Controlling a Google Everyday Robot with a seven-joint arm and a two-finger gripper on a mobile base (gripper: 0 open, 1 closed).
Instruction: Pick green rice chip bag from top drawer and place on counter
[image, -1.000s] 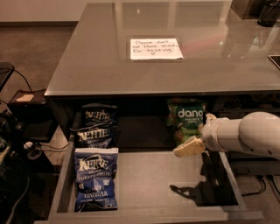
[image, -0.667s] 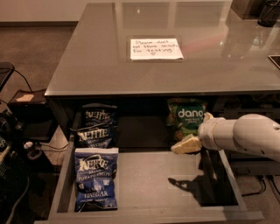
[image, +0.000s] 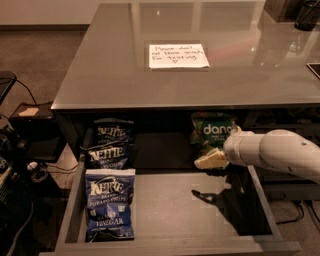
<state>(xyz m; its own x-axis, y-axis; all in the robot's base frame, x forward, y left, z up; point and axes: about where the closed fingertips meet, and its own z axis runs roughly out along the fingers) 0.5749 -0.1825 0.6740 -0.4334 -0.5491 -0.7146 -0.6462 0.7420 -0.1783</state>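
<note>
The green rice chip bag (image: 213, 131) with white "dang" lettering stands at the back right of the open top drawer (image: 175, 205), partly under the counter's edge. My gripper (image: 209, 160) is inside the drawer just below and in front of the bag's lower edge, on the end of the white arm (image: 275, 152) that comes in from the right. Whether it touches the bag cannot be told. The glossy grey counter (image: 125, 75) lies above, with a white handwritten note (image: 178, 55) on it.
Three dark blue Kettle bags lie along the drawer's left side: two at the back (image: 111, 145) and one at the front (image: 109, 202). Cables and dark equipment (image: 20, 165) sit on the floor at the left. A dark object (image: 307, 15) stands on the counter's far right corner.
The gripper has moved a little left and back, closer to the lower edge of the green bag. The bags have not moved.
</note>
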